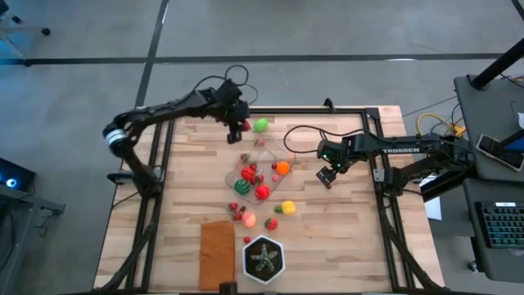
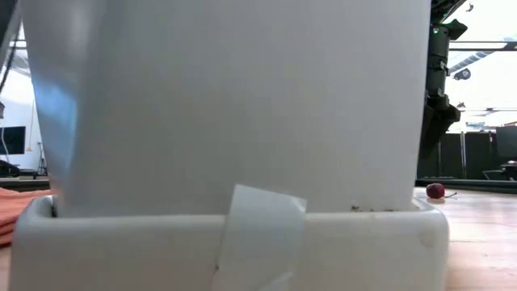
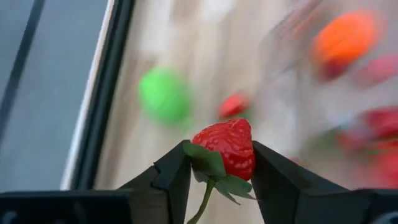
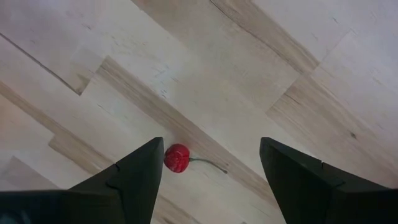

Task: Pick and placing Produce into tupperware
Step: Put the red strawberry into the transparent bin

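Observation:
My left gripper (image 1: 240, 124) is near the table's far edge, shut on a red toy strawberry (image 3: 227, 149). A green fruit (image 1: 260, 125) lies on the table just right of it. The clear tupperware (image 1: 232, 174) sits mid-table with several pieces of produce inside, among them an orange one (image 1: 282, 168) and a striped dark green one (image 1: 241, 186). More produce lies near its near side, such as a yellow piece (image 1: 288, 207). My right gripper (image 4: 211, 146) is open, right of the tupperware, over a small red cherry (image 4: 177, 158) that rests on the wood close to one finger. My left gripper pinches the strawberry between its two fingers (image 3: 174, 177), on the leafy stem end (image 3: 208, 163). The red pointed end sticks out past the fingertips, and the green stem hangs back between the fingers. The strawberry is lifted clear of the table.
A green star-shaped plant in a white hexagonal pot (image 1: 264, 259) and a flat orange-brown rectangle (image 1: 216, 252) sit at the near edge. A large white object (image 2: 234, 121) fills the low view. A black frame (image 1: 327, 111) edges the table. Bare wood lies left of the tupperware.

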